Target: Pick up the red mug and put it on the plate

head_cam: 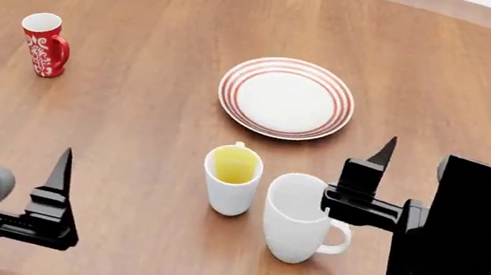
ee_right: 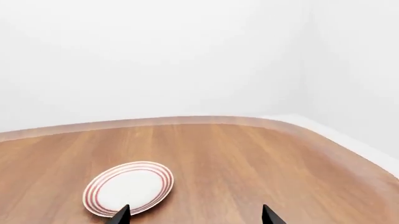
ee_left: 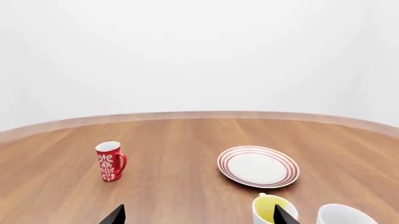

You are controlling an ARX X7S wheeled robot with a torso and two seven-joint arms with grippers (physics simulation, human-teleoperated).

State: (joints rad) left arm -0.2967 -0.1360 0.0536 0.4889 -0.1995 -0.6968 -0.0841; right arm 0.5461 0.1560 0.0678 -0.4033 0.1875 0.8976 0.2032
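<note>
Red mug upright, far left on bench, well apart from plate — bare wood between them. Bench's curved far edge close behind both. Left hand open, empty, near side. Right hand open, empty, just beside plain white mug. Yellow-lined mug touching or nearly touching it, near plate. Right wrist view: only plate, no mugs; left wrist view shows red mug, plate, both other mugs.
</note>
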